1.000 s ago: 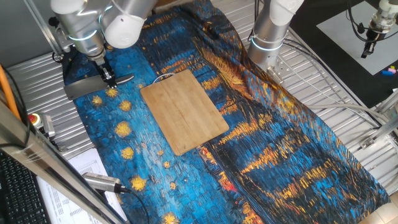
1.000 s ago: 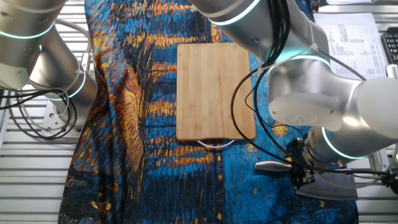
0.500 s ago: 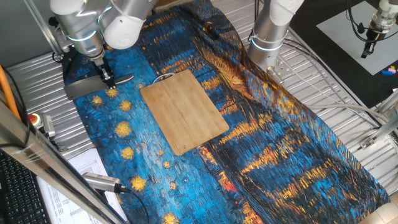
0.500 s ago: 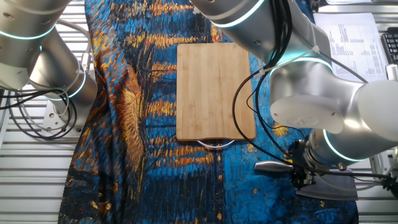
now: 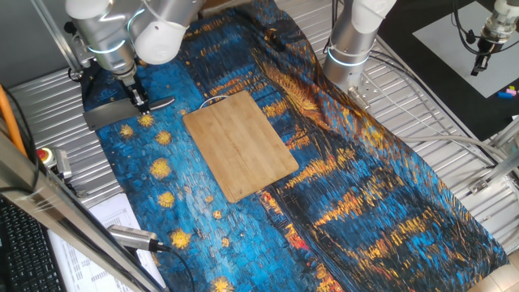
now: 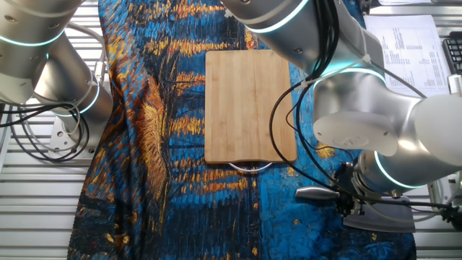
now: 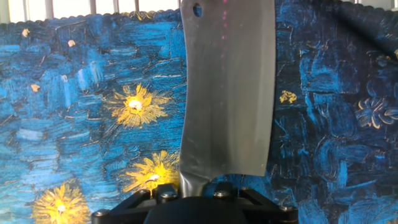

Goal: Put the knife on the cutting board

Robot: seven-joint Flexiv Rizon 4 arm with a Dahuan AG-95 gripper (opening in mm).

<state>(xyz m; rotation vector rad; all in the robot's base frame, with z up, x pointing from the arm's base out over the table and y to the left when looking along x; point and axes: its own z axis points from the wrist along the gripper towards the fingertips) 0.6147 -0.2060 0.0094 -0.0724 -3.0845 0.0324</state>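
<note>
Nothing visibly moved since a second ago, black two-finger gripper [image 5: 141,103] down at the handle end of the broad dull-grey metal cleaver [image 7: 227,93], grasp unclear, cleaver flat on blue starry cloth [image 5: 340,186], light-brown bamboo cutting board [image 5: 240,144] just beyond.

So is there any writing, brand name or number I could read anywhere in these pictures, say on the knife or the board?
None can be read.
The knife: bare metal, no mark visible.
The cutting board: plain, no print.
The printed sheets at the table edge: rows of text, too small to read.
The paper near the keyboard: print too small and blurred.
</note>
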